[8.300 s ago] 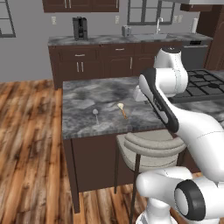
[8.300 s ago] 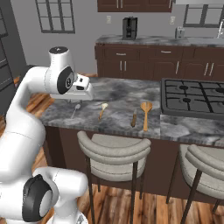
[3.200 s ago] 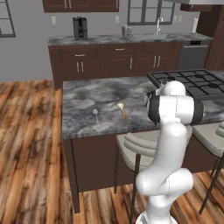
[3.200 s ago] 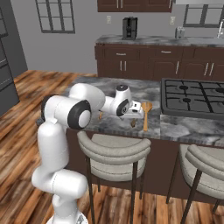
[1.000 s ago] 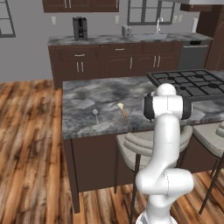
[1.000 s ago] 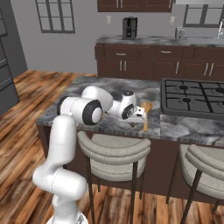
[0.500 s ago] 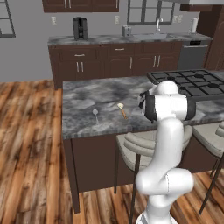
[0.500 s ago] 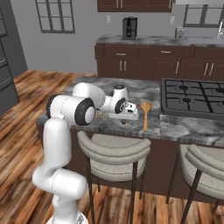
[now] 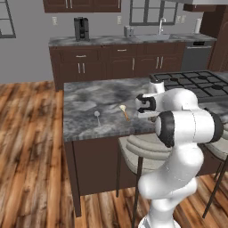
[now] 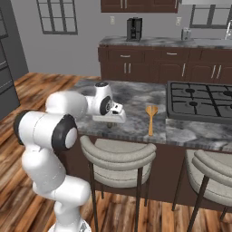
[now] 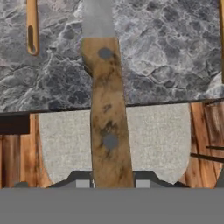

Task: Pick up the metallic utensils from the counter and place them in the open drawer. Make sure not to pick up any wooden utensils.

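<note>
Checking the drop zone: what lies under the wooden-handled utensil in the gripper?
Beneath the wooden-handled utensil, the hand view shows the marbled counter up to its edge, then a grey stool seat lower down. The strip directly under the handle is covered.

No legible text or labels anywhere

counter point(image 9: 89, 100) | on top: silver spoon point(image 9: 97, 115), wooden utensil point(image 9: 124, 111), orange spatula point(image 10: 150, 118)
</note>
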